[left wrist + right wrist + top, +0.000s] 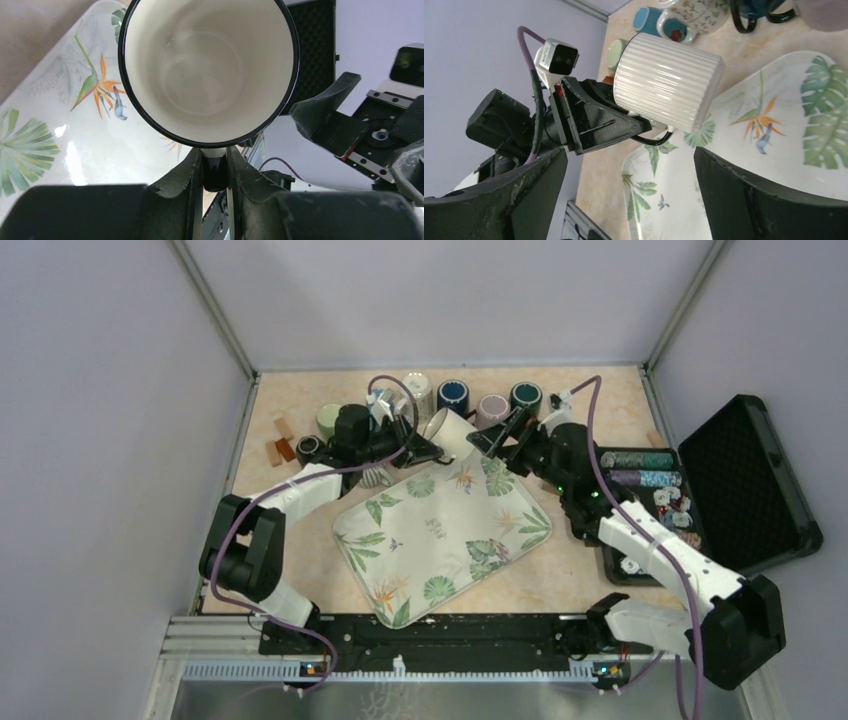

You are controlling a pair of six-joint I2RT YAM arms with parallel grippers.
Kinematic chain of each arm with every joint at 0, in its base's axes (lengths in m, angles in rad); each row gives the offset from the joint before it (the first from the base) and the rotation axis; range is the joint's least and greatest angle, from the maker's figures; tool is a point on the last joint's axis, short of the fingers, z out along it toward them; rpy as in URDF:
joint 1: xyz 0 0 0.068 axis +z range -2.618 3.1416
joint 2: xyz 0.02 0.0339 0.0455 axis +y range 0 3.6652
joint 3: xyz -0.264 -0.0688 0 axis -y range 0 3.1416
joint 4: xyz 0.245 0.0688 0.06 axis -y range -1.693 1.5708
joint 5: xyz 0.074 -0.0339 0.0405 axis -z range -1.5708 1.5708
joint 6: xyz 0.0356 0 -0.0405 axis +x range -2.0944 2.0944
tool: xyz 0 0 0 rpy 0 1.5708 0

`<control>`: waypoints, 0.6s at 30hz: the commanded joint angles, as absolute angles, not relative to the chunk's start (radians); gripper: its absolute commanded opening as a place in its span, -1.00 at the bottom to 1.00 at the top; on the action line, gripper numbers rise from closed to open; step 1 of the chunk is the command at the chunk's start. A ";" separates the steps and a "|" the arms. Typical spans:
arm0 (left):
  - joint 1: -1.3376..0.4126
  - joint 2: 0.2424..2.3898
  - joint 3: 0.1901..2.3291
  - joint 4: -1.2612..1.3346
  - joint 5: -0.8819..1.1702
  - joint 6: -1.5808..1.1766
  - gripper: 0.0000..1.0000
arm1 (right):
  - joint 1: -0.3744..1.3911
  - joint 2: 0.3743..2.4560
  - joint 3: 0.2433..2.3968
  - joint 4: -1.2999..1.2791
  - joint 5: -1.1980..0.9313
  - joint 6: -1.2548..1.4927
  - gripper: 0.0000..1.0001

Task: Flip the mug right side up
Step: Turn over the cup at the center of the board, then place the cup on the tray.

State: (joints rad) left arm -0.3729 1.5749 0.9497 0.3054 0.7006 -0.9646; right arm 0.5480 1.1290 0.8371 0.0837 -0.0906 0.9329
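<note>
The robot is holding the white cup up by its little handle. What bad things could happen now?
1. The left hand pinches only the thin black handle, so the tilted white mug could swivel or slip and drop onto the leafy tray.
2. The right hand hangs open right beside the mug; a bump could knock it loose.
3. Other mugs stand close behind; a wide swing might hit them.

The left arm (262,530) and the right arm (655,545) are both made of white tubes with chunky black joints, and a purple cable (600,455) runs along each one. The left hand (215,172) has thick black fingers (175,195) and a little white camera box (558,58) on it. The right hand (498,436) is black too, with a silver screw (380,134) and what may be tiny red bits (350,150).
</note>
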 commanded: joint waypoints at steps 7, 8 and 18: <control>-0.434 1.515 1.039 0.306 0.660 -0.808 -1.00 | 0.558 1.010 1.002 -0.194 0.080 0.780 0.97; -0.441 1.517 1.047 0.289 0.648 -0.787 -1.00 | 0.558 1.001 1.015 -0.206 0.092 0.772 0.98; -0.526 1.579 1.144 0.149 0.538 -0.638 -1.00 | 0.558 0.910 1.093 -0.276 0.218 0.708 0.97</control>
